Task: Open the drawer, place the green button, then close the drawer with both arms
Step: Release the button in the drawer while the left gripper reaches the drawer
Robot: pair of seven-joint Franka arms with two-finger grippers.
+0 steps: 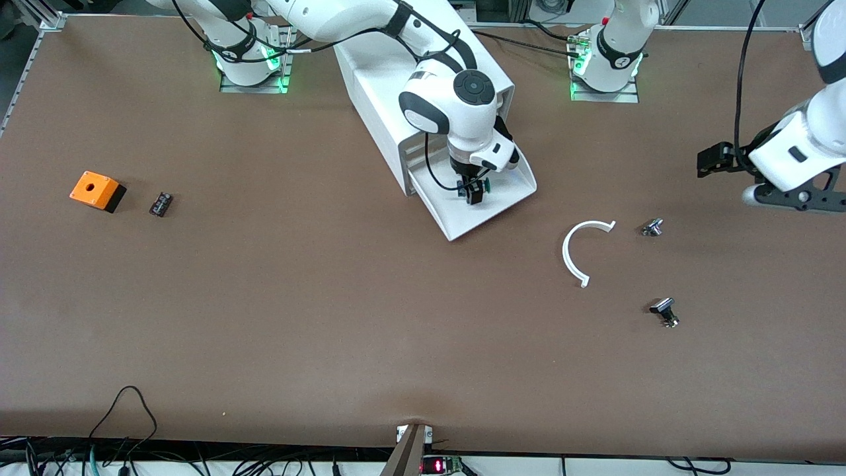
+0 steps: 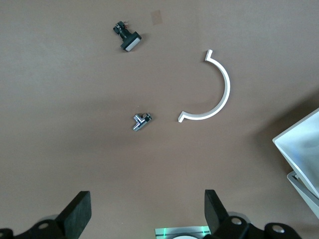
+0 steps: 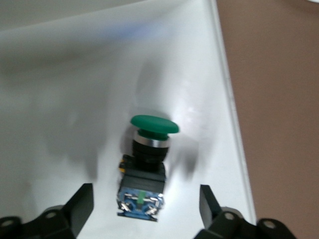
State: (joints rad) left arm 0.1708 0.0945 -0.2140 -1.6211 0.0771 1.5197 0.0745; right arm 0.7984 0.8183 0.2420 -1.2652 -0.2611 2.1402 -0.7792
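The shallow white tray drawer stands open; the green-capped, dark-bodied push button lies in it, released. My right gripper hangs wide just above it. My left gripper waits wide over the brown table at its own end; closing remains.

Two white arms work at one table. One white cabinet has one drawer pulled open, with one green-capped button in it. On the table lie two small silver-black knobs, one white curved strip, one orange box and one small dark block.
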